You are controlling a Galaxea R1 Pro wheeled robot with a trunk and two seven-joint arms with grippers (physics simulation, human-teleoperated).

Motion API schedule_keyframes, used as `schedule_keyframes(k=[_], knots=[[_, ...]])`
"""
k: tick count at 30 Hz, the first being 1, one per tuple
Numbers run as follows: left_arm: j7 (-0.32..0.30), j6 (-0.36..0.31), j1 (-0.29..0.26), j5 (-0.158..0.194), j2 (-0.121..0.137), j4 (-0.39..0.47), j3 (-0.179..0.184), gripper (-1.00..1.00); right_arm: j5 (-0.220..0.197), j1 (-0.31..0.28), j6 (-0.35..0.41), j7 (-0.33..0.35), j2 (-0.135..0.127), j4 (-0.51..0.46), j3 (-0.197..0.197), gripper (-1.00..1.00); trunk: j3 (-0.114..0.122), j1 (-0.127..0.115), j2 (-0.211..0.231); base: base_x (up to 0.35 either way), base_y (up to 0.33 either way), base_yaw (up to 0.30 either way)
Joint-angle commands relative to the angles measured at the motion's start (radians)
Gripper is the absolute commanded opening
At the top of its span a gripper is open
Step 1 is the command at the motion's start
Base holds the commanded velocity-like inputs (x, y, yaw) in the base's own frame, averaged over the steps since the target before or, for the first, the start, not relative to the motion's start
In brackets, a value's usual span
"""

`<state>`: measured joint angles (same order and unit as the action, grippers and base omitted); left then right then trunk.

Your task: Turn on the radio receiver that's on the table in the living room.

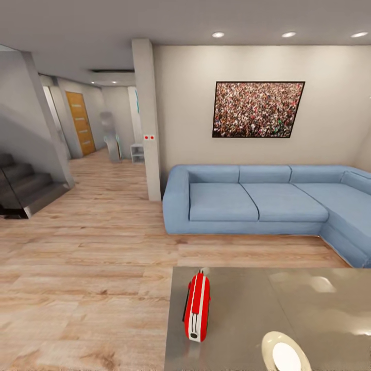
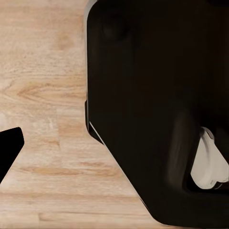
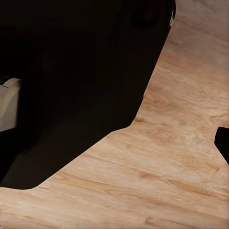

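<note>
The radio point(image 1: 197, 307) is standing on its thin edge on the far left part of the table point(image 1: 242, 309), close to the table's left edge, with bare wood floor point(image 1: 87, 288) lying just to its left. From the head camera it is showing edge-on: a red body with white stripes, its long axis running from near to far and leaning slightly right as it goes away, a pale end cap facing the robot and a small dark tip at the far end. Its broad faces are turning left and right, so the speaker side and any switch are not showing from here. To its near right a round white glare point(image 1: 285, 353) is sitting on the glossy top; beyond the table a blue sofa point(image 1: 268, 198) is lining the far wall. Both wrist cameras are looking down past the robot's own dark body point(image 2: 152, 105) at floorboards, which suggests the arms are hanging low at the sides, well apart from the radio. How wide either claw is standing, and whether it is holding anything, I cannot tell. The radio is lying ahead and just right of centre, so neither arm is clearly nearer. I judge that the reach is not yet beginning and the robot needs to close in first.
</note>
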<state>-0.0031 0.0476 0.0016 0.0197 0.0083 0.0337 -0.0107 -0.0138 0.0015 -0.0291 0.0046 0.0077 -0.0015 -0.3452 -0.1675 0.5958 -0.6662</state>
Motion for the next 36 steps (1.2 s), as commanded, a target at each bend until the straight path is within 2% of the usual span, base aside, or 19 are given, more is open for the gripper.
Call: schedule_keyframes(k=[1,36], knots=[[0.0,0.0,0.0,0.0,0.0,0.0,0.0,1.0,0.0,0.0,0.0,0.0,0.0,0.0,0.0,1.0,0.002,-0.004,0.007,0.0,0.0,0.0],[0.0,0.0,0.0,0.0,0.0,0.0,0.0,1.0,0.0,0.0,0.0,0.0,0.0,0.0,0.0,1.0,0.054,-0.138,0.252,0.0,0.0,0.0]])
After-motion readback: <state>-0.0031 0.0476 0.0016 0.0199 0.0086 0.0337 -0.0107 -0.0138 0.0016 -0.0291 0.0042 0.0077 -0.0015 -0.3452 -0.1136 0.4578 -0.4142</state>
